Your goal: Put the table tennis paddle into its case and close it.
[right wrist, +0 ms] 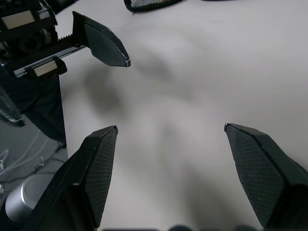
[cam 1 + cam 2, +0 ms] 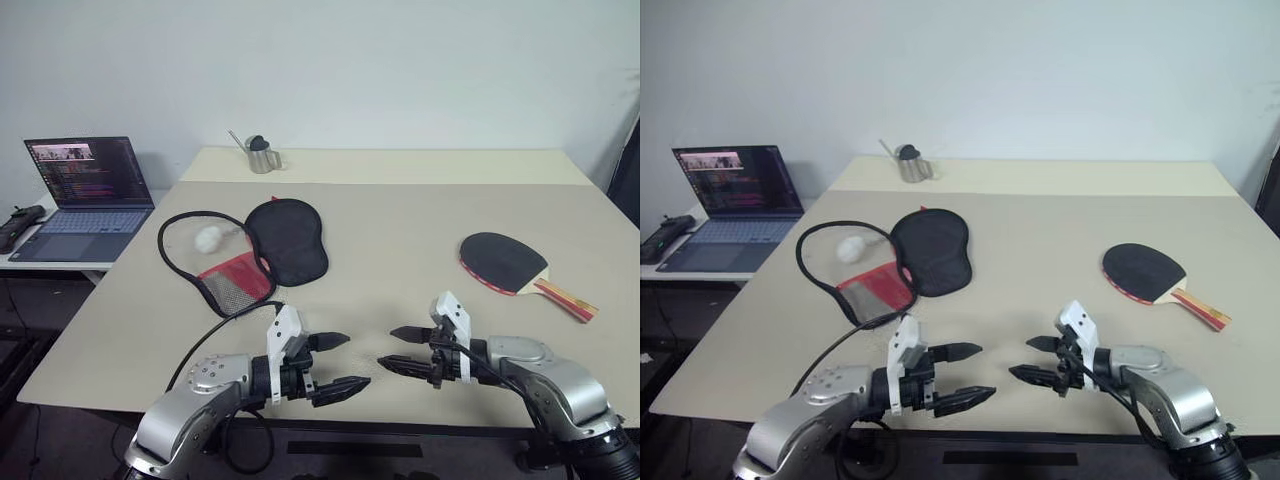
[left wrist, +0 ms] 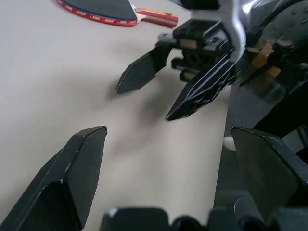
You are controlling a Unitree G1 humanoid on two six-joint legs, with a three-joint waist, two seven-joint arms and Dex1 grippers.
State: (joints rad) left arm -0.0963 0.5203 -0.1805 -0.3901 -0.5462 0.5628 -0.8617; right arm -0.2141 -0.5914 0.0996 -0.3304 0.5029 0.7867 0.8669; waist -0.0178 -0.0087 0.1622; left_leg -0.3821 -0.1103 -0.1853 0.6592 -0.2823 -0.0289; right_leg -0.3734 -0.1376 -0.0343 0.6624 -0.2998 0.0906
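Note:
The table tennis paddle (image 2: 505,262) lies flat on the right of the beige table (image 2: 400,250), black face up, with its striped handle pointing right and toward me. The case (image 2: 245,250) lies unzipped at centre left. Its dark half (image 2: 290,238) is folded open beside the half with the red part and mesh pocket (image 2: 235,282). My left gripper (image 2: 357,361) and right gripper (image 2: 386,347) hover over the table's near edge. Both are open and empty, their tips facing each other and close together. The paddle (image 3: 101,7) also shows in the left wrist view, beyond the right gripper's fingers (image 3: 144,72).
A small white ball (image 2: 208,238) sits inside the open case. An open laptop (image 2: 85,195) stands on a side table at the left. A metal jug (image 2: 262,155) stands on the far table. A black cable (image 2: 215,335) runs along my left arm.

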